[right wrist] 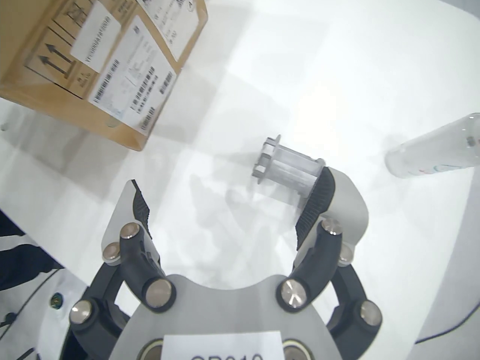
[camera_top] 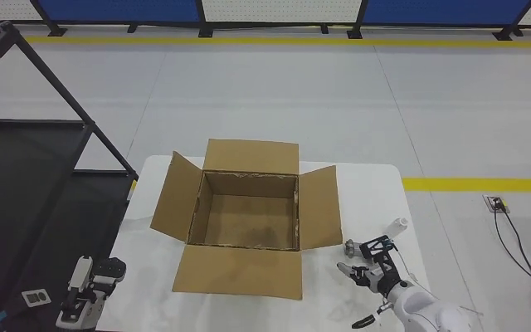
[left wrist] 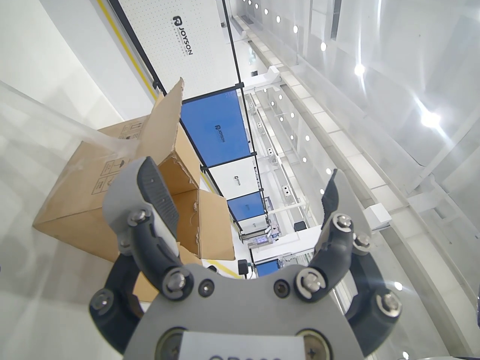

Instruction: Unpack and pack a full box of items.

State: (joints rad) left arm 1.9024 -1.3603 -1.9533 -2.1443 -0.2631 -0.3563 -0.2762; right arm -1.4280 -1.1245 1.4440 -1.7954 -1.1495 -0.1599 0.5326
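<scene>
An open cardboard box (camera_top: 249, 217) stands mid-table with all flaps folded out; its inside shows bare cardboard. In the right wrist view its labelled side (right wrist: 93, 39) is close by. A small grey spool-like part (right wrist: 285, 168) lies on the white table (camera_top: 365, 191) beside the box, also seen from above (camera_top: 350, 246). A clear tube (right wrist: 431, 153) lies farther out, near the table's right edge (camera_top: 400, 224). My right gripper (right wrist: 230, 185) is open just short of the grey part, low at the front right (camera_top: 369, 264). My left gripper (left wrist: 240, 174) is open and empty, off the table's front left corner (camera_top: 93, 280), with the box (left wrist: 150, 189) beyond it.
A black metal rack (camera_top: 50, 183) stands left of the table. A cable (camera_top: 508, 228) runs across the floor on the right. The table's front right corner lies close to the right gripper.
</scene>
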